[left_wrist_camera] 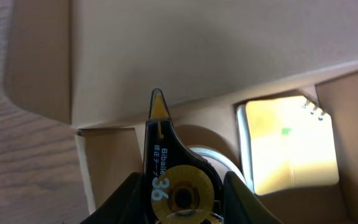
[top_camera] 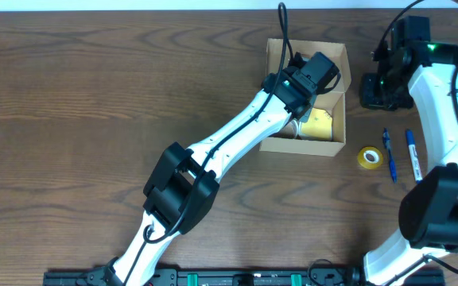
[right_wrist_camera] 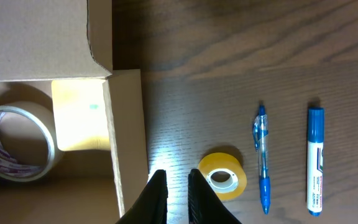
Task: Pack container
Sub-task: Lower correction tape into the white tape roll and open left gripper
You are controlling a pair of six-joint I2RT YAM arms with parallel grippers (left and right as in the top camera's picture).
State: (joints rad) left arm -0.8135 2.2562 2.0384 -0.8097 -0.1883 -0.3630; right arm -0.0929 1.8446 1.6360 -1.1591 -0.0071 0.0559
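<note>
The container [top_camera: 336, 144] is an open tan cardboard box at the table's back middle, flap lid raised behind it. My left gripper [top_camera: 318, 75] hangs over the box, shut on a black correction tape dispenser [left_wrist_camera: 166, 180] with a yellow wheel, its tip pointing at the flap. Inside lie a yellow notepad [left_wrist_camera: 288, 143] and a clear tape roll [right_wrist_camera: 14, 143]. My right gripper [right_wrist_camera: 178, 177] hovers over bare table just right of the box wall [right_wrist_camera: 126, 137], its fingers almost together with nothing between them.
On the table right of the box lie a yellow tape roll [top_camera: 368, 157], a blue pen [top_camera: 389, 155] and a blue marker [top_camera: 412, 155]. The right arm's white link is to the right of them.
</note>
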